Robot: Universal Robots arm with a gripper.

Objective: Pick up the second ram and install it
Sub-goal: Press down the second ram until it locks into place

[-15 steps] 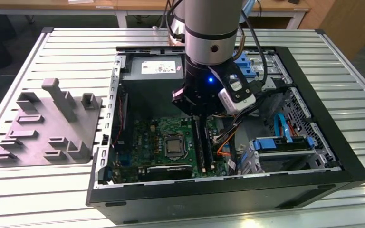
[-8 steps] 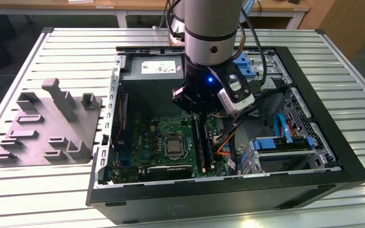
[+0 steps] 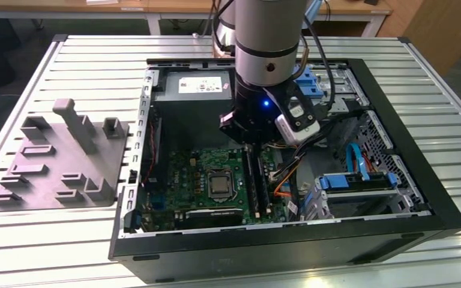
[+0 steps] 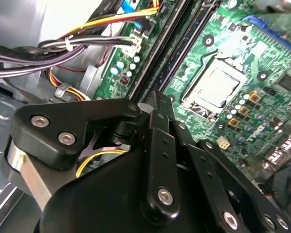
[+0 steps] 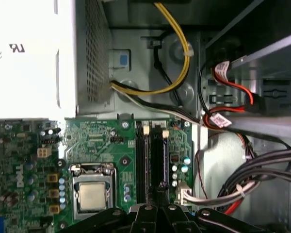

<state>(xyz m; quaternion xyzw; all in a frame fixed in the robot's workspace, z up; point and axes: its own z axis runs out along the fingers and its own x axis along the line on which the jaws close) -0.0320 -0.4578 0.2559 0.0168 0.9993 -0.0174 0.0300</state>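
Second ram (image 5: 161, 160) half hidden under gripper (image 5: 157, 191)

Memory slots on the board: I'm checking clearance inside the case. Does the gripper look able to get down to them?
Probably yes. The gripper hangs directly over the memory slots in the open case, with nothing seen between; the cables lie off to one side.

Looks like a robotics lab or test workshop to me. An opened black desktop computer case (image 3: 295, 240) lies on a ribbed, slatted metal worktable (image 3: 214, 48), next to a grey plastic fixture block with upright posts (image 3: 58, 159). Wooden-topped benches with white frames (image 3: 166, 12) stand behind it on a dark floor.
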